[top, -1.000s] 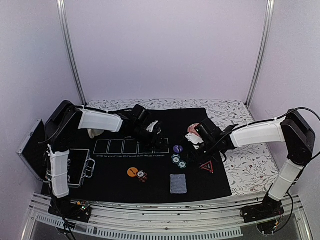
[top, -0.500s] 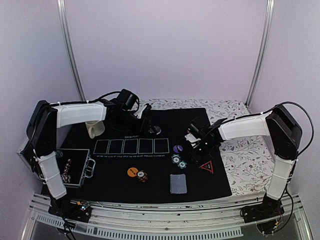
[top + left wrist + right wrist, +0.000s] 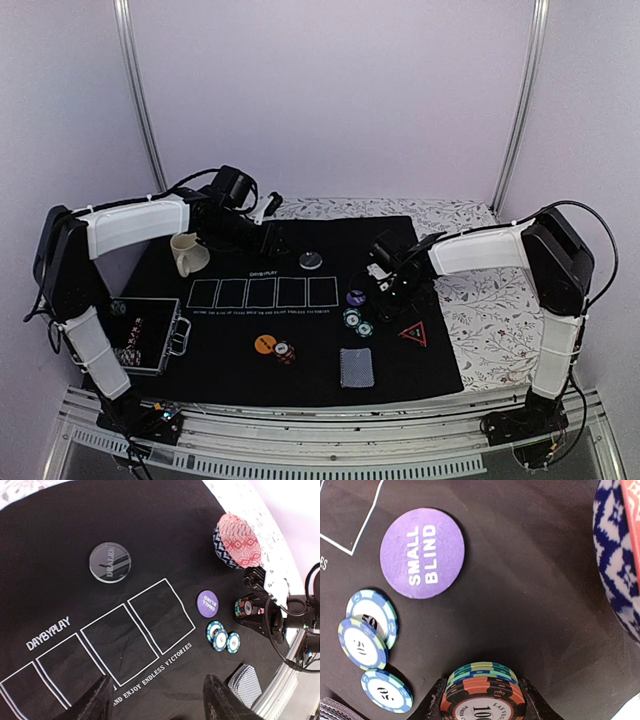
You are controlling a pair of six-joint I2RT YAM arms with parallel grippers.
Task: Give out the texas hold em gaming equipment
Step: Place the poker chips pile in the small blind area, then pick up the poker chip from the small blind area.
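My left gripper (image 3: 272,238) hangs open and empty over the back of the black mat (image 3: 230,360); its tips (image 3: 157,705) frame bare felt. A clear black dealer disc (image 3: 110,562) lies just beyond the printed card boxes, also the dealer disc (image 3: 311,261). My right gripper (image 3: 482,700) is shut on a stack of striped poker chips (image 3: 482,687), low over the mat beside the purple small-blind disc (image 3: 422,552). Three blue chips (image 3: 370,635) lie near it. An orange disc (image 3: 264,344), red chips (image 3: 285,352), the card deck (image 3: 356,367) and triangle marker (image 3: 414,333) sit nearer the front.
A cream mug (image 3: 186,253) stands at the mat's back left. An open metal case (image 3: 150,335) lies at the left edge. The red patterned bowl (image 3: 237,542) sits just behind my right gripper. Floral cloth (image 3: 490,330) covers the table to the right.
My left gripper has drawn back and to the left, leaving the dealer disc uncovered on the mat. The right gripper, still holding the chip stack, shifted slightly left.
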